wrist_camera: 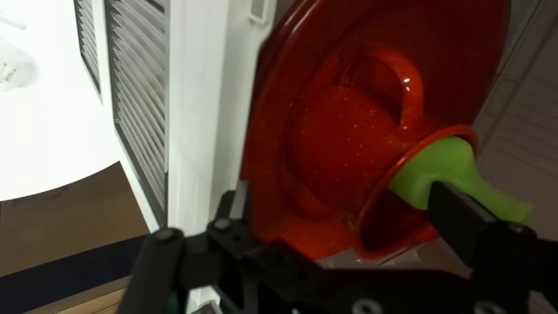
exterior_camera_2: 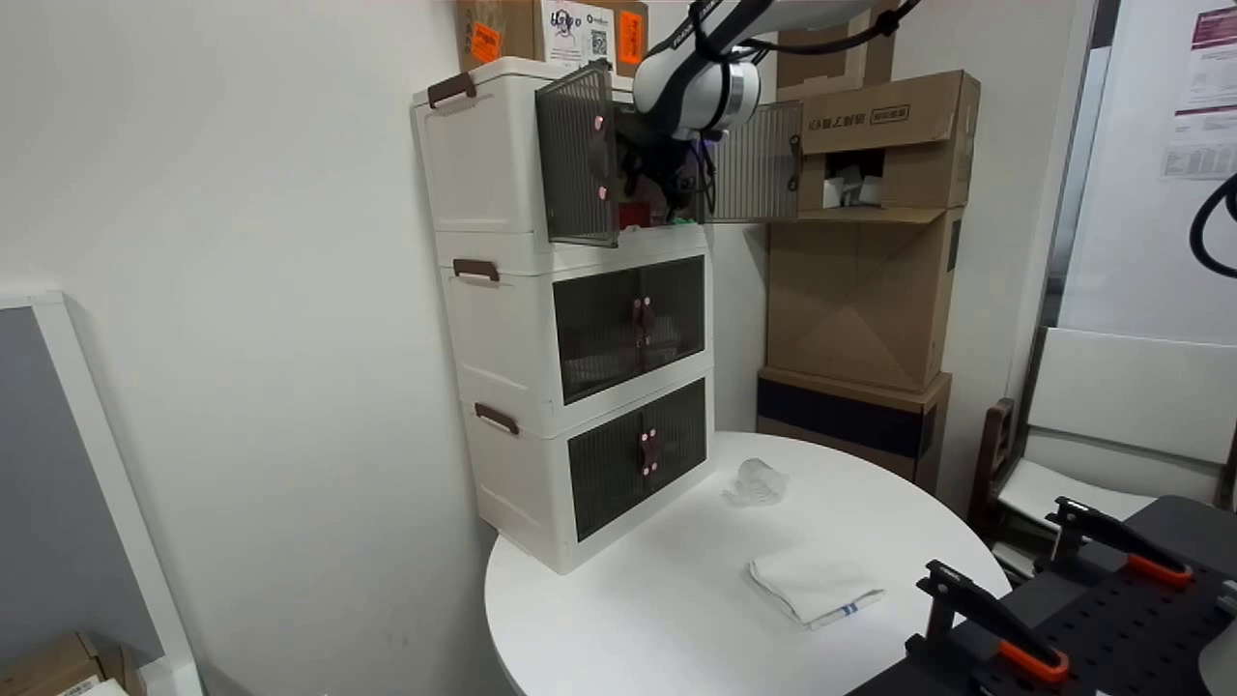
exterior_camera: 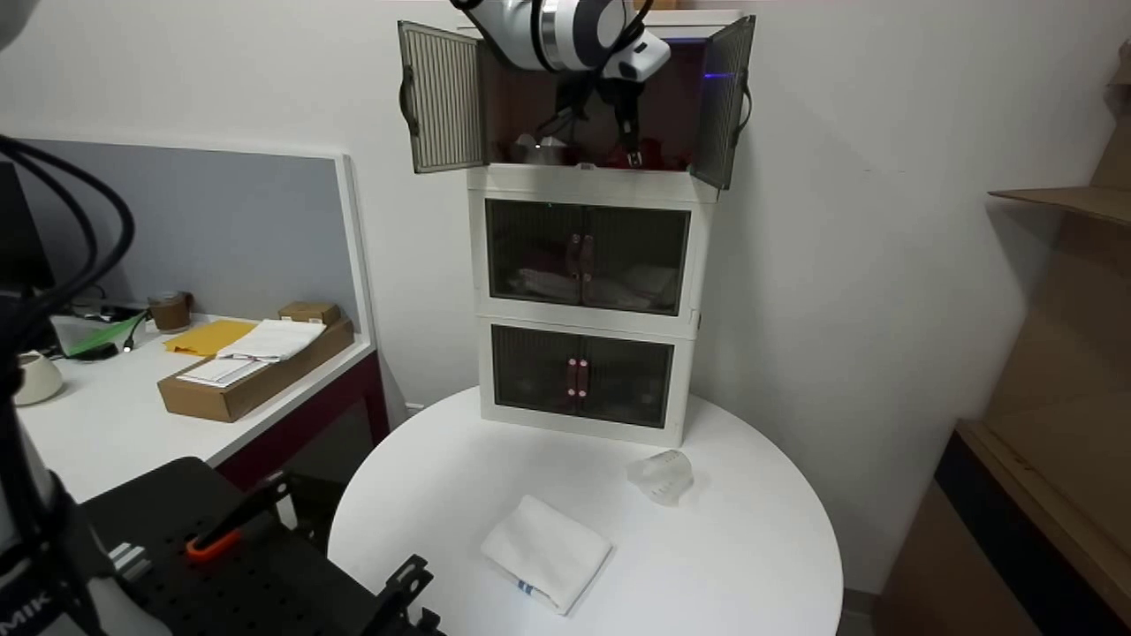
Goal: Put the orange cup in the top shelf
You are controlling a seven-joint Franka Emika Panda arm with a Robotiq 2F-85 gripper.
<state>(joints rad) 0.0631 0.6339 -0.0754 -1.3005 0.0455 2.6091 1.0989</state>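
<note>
The small red-orange cup (wrist_camera: 344,139) has a loop handle and a green item (wrist_camera: 444,165) at its rim. It stands on a red plate (wrist_camera: 462,56) inside the top shelf (exterior_camera: 588,181), just behind the white front edge (wrist_camera: 200,122). Red surfaces also show there in both exterior views (exterior_camera_2: 633,215), low in the compartment. My gripper (wrist_camera: 346,209) reaches in from above with its fingers wide apart. One finger is by the plate near the front edge, the other overlaps the green item. I cannot tell if either touches. The cup shows beyond the jaws, which hold nothing.
The top shelf's two doors (exterior_camera: 446,102) (exterior_camera: 729,106) stand open on both sides of the arm. A pale shiny object (exterior_camera: 541,150) sits in the shelf. A clear plastic cup (exterior_camera: 663,477) and a folded white towel (exterior_camera: 548,552) lie on the round table (exterior_camera: 751,548).
</note>
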